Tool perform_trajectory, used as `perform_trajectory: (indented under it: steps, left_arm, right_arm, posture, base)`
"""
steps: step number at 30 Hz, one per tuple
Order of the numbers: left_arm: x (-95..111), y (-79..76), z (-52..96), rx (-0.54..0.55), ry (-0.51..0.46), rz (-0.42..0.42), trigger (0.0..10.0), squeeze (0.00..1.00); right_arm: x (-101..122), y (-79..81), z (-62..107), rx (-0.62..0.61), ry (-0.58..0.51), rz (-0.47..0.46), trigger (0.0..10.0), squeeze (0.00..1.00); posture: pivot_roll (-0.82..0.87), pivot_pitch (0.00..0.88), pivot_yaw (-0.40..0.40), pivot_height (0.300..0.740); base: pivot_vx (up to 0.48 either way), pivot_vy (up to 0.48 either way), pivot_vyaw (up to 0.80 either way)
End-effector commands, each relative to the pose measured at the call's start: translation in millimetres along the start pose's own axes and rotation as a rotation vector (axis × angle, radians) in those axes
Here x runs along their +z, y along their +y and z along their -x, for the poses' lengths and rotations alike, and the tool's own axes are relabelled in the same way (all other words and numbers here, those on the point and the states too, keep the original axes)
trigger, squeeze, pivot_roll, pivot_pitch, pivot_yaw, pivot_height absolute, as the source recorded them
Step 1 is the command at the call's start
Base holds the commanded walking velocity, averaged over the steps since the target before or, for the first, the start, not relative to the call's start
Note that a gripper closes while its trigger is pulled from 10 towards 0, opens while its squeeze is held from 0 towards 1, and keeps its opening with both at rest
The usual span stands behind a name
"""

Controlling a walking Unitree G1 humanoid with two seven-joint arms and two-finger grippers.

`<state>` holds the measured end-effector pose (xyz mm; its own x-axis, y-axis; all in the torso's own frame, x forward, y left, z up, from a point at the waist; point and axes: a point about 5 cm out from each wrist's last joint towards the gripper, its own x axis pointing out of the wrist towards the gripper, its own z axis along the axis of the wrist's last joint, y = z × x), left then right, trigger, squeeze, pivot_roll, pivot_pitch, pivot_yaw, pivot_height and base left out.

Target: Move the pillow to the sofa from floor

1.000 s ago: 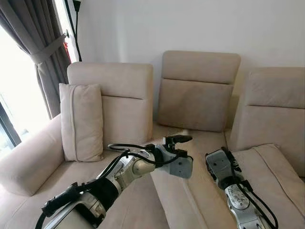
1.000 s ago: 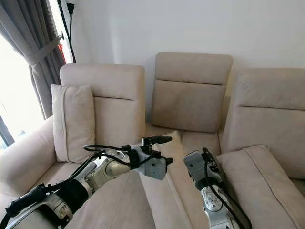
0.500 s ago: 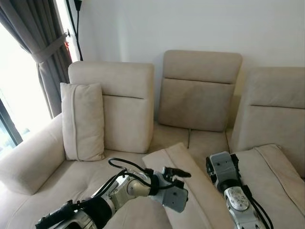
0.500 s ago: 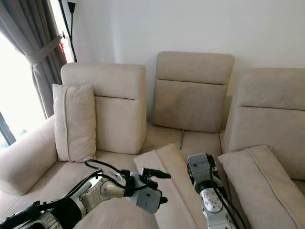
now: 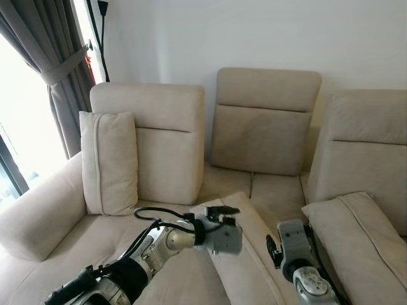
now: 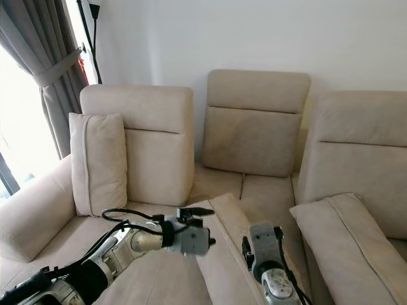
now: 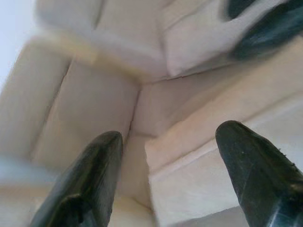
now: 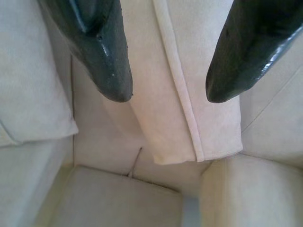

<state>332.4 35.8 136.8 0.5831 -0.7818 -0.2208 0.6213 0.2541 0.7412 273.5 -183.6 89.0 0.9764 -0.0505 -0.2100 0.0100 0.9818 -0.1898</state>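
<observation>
Two hands were out over the beige sofa, both low in the head views. The task pillow lay flat on the sofa seat, in the middle, running from near the backrest toward the robot, between the two arms. Left hand reached in from lower left, arm bent at the elbow, wrist turned inward, fingertips at the pillow's far end; in the left wrist view its fingers were spread wide with the pillow edge between them, nothing clamped. Right hand sat just right of the pillow, forearm pointing forward along it; right wrist view showed both fingers parted wide, hovering over the pillow's seam, not gripping. A second pillow stood upright against the left backrest by the armrest. A third pillow lay on the right seat. Grey curtain hung at far left by the window.
</observation>
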Motion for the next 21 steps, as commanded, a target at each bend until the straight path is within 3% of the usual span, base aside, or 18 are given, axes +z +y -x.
perform_trajectory:
  steps: [1, 5, 8, 13, 15, 17, 18, 20, 21]
  left_arm:
    - [-3, 0.3, 1.8, 0.04, 0.009, 0.077, 10.0, 0.0]
    - [-4, -7.8, 2.0, 0.113, 0.005, 0.207, 10.0, 0.0]
    - [-5, -13.5, 0.4, 0.231, 0.012, 0.362, 10.0, 0.0]
    - [-6, -19.5, 1.3, 0.319, 0.004, 0.471, 10.0, 0.0]
    - [-8, -18.1, 5.6, 0.371, -0.019, 0.557, 10.0, 0.0]
    - [-8, -18.1, 5.6, 0.371, -0.019, 0.557, 10.0, 0.0]
    - [-11, -13.9, 11.8, 0.422, -0.043, 0.632, 10.0, 0.0]
    - [-11, -12.6, 13.9, 0.438, -0.049, 0.654, 10.0, 0.0]
    - [-12, -8.4, 19.1, 0.478, -0.086, 0.734, 10.0, 0.0]
  right_arm:
    - [11, 1.8, 2.5, -0.006, -0.075, -0.017, 10.0, 0.0]
    - [16, 8.3, 10.3, 0.006, -0.148, -0.004, 10.0, 0.0]
    - [14, 11.2, 15.4, 0.026, -0.2, 0.035, 10.0, 0.0]
    - [12, 8.5, 21.6, 0.021, -0.241, 0.065, 10.0, 0.0]
    - [14, 4.6, 28.1, 0.005, -0.282, 0.09, 10.0, 0.0]
    - [14, 4.6, 28.1, 0.005, -0.282, 0.09, 10.0, 0.0]
    - [14, 3.1, 34.2, 0.001, -0.31, 0.096, 10.0, 0.0]
    - [14, 3.1, 36.0, 0.002, -0.318, 0.093, 10.0, 0.0]
    - [14, 3.2, 39.1, 0.006, -0.33, 0.087, 10.0, 0.0]
  posture:
    - [0.05, 0.0, 0.055, 0.74]
    - [0.05, 0.0, 0.054, 0.74]
    - [0.06, 0.0, 0.053, 0.74]
    - [0.06, 0.0, 0.051, 0.74]
    - [0.06, 0.0, 0.051, 0.74]
    - [0.06, 0.0, 0.051, 0.74]
    - [0.05, 0.0, 0.052, 0.74]
    - [0.05, 0.0, 0.053, 0.74]
    - [0.05, 0.0, 0.053, 0.74]
  base:
    - [0.0, 0.0, 0.0]
    - [0.0, 0.0, 0.0]
    - [0.0, 0.0, 0.0]
    - [0.0, 0.0, 0.0]
    - [0.0, 0.0, 0.0]
    - [0.0, 0.0, 0.0]
    - [0.0, 0.0, 0.0]
    - [0.0, 0.0, 0.0]
    - [0.0, 0.0, 0.0]
